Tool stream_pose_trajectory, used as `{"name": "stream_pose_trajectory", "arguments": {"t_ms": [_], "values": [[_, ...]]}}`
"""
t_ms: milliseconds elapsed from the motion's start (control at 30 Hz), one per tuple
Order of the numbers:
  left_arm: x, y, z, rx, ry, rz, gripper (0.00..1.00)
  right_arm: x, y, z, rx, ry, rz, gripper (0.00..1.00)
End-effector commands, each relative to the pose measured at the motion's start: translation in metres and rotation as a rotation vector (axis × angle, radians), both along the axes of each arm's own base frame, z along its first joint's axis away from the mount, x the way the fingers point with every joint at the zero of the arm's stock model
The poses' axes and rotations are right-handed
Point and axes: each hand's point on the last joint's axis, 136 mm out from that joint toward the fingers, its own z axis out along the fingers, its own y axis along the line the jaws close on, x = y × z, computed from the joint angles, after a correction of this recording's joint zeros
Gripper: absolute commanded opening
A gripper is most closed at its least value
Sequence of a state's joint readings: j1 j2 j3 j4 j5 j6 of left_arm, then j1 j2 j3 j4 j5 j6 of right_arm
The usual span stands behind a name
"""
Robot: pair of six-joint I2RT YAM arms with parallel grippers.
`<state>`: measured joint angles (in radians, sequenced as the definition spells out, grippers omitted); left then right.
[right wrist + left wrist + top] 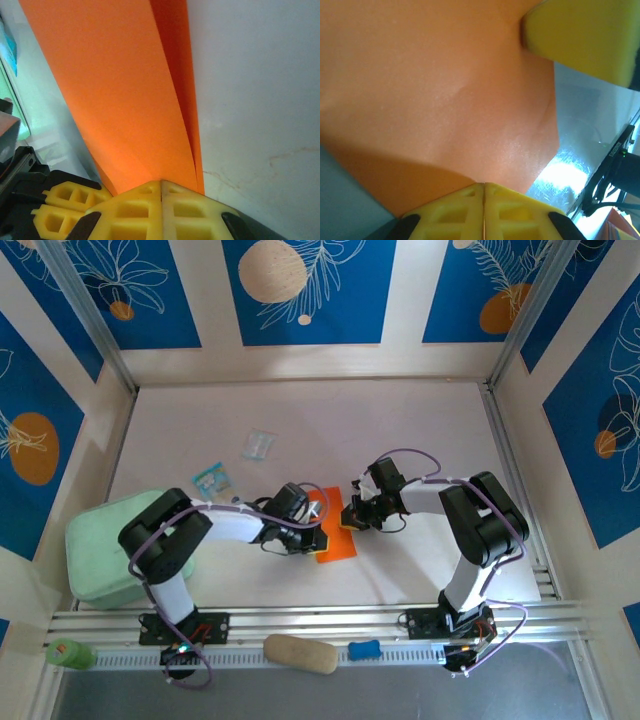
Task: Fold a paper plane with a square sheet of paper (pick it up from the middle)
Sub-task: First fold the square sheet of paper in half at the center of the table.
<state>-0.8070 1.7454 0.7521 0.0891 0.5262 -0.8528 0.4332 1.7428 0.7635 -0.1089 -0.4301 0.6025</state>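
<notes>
- Our left gripper, fingers pressed together, pinches one edge of the orange paper.
- Our right gripper clamps its folded layers the same way.
- We see it mid-table between both grippers, with a green pad well apart, far left.

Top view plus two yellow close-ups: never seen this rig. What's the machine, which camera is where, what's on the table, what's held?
Two robot arms are bolted at the table's near edge, each ending in a two-finger pincer. The wide picture looks down from above and behind them. The close-ups come from a camera on each wrist; the yellow blocks at the bottom are that arm's own fingers. Both arms meet over an orange paper. The left pincer and right pincer each look shut on an edge of it; the right wrist view shows it folded into layers. Lying nearby: a mint pad, a blue-and-white packet and a clear wrapper.
</notes>
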Motion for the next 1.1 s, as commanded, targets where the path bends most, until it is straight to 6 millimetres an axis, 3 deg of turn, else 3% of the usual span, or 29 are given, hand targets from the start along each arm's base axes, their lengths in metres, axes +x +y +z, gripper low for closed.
{"name": "stream_pose_trajectory", "arguments": {"t_ms": [0, 267, 533, 667, 867, 1000, 1067], "values": [[-0.028, 0.020, -0.015, 0.049, 0.063, -0.052, 0.08, -0.021, -0.022, -0.027, -0.128, 0.091, -0.033, 0.04], [-0.053, 0.039, -0.015, 0.149, 0.007, -0.183, 0.09, -0.020, -0.022, -0.026, -0.131, 0.091, -0.030, 0.04], [-0.050, 0.033, 0.003, 0.131, -0.072, -0.222, 0.10, -0.021, -0.023, -0.027, -0.134, 0.094, -0.033, 0.04], [-0.031, 0.033, 0.016, 0.137, -0.135, -0.163, 0.10, -0.021, -0.022, -0.026, -0.134, 0.095, -0.031, 0.04], [0.027, 0.018, 0.028, -0.009, -0.114, -0.001, 0.10, -0.022, -0.022, -0.028, -0.137, 0.095, -0.031, 0.04], [0.046, 0.006, 0.022, -0.021, -0.105, 0.021, 0.10, -0.023, -0.022, -0.027, -0.140, 0.096, -0.029, 0.04], [0.045, 0.009, 0.011, 0.008, -0.085, 0.027, 0.10, -0.022, -0.022, -0.027, -0.139, 0.093, -0.030, 0.04]]}}
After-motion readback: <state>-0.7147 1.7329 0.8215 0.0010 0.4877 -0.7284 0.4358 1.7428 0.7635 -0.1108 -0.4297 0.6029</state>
